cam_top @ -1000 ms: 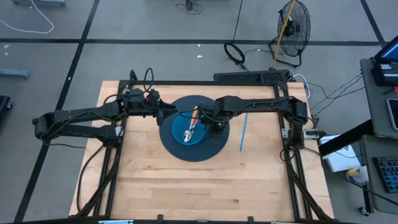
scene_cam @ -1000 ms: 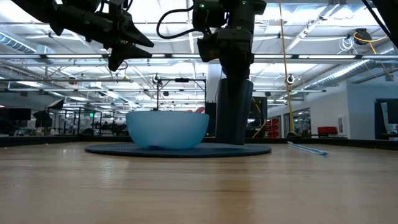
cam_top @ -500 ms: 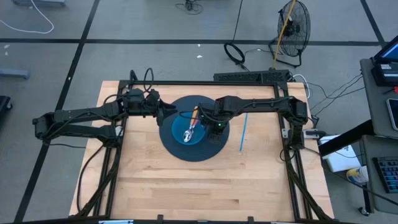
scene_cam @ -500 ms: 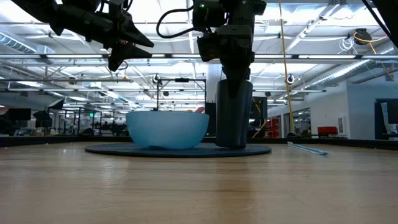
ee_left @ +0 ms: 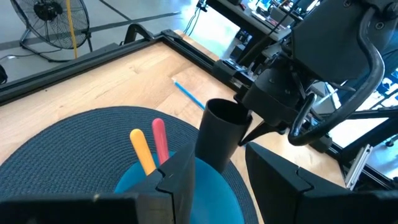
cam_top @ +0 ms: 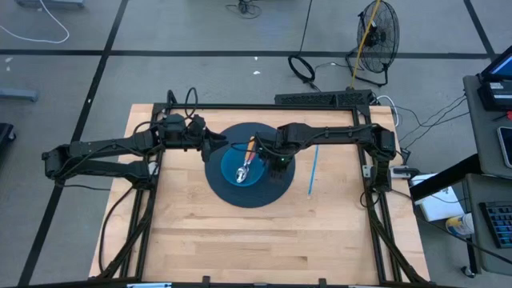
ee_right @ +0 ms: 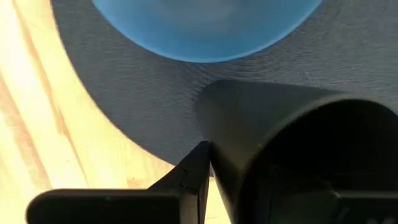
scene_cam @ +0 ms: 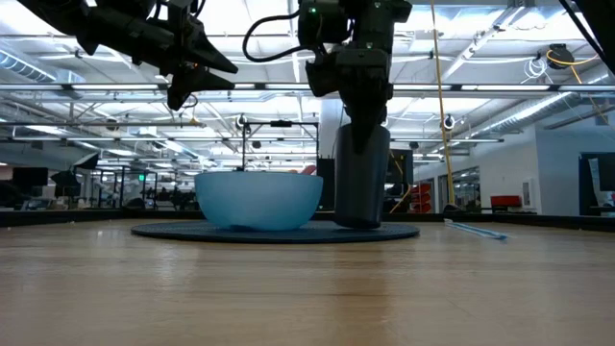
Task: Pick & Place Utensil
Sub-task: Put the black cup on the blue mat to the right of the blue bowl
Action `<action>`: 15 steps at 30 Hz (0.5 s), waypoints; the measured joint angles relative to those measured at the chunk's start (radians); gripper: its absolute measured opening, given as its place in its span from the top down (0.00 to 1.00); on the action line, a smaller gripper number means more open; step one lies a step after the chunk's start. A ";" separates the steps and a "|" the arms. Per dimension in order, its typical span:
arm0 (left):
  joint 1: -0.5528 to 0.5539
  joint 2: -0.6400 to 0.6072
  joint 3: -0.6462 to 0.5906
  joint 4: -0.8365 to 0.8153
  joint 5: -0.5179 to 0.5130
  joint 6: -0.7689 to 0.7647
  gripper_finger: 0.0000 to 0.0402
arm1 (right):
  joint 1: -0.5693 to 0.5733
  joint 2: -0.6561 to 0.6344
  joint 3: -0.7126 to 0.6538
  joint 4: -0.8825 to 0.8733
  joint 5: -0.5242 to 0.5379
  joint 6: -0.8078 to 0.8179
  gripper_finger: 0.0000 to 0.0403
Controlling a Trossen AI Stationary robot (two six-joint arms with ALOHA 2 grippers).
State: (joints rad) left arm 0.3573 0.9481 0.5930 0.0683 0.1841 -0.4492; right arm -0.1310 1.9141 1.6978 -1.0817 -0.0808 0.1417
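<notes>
While bare tabletop fills the foreground, we find the blue bowl and the dark cup standing side by side on the round mat. The utensils lie in the bowl, yellow and red handles propped at its rim. The right gripper sits on the cup's rim from above; we cannot tell whether its jaws pinch the wall or stand clear. The left gripper hovers over the bowl, jaws spread. We judge the cup must be freed fully, then left by a straight rise, lest it tip.
</notes>
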 joint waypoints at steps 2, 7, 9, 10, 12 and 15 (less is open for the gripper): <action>0.000 0.000 0.000 -0.006 0.000 0.000 0.63 | 0.000 0.000 0.000 0.000 0.005 -0.003 0.86; 0.000 0.000 0.000 -0.029 0.000 0.000 0.63 | 0.000 0.000 0.000 0.017 0.003 -0.004 0.88; 0.000 0.000 0.000 -0.033 0.000 0.000 0.63 | 0.000 0.000 0.000 0.028 0.000 -0.004 0.89; 0.000 0.000 0.000 -0.035 0.000 0.000 0.63 | 0.000 0.000 0.000 0.028 0.000 -0.005 0.89; 0.000 0.000 0.000 -0.037 0.000 0.000 0.63 | 0.000 0.000 0.000 0.028 -0.001 -0.008 0.89; 0.000 0.000 0.000 -0.037 0.000 0.000 0.63 | 0.000 0.000 0.000 0.029 -0.001 -0.008 0.89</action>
State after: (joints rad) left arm 0.3569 0.9481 0.5930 0.0316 0.1837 -0.4488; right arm -0.1310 1.9141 1.6978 -1.0530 -0.0822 0.1336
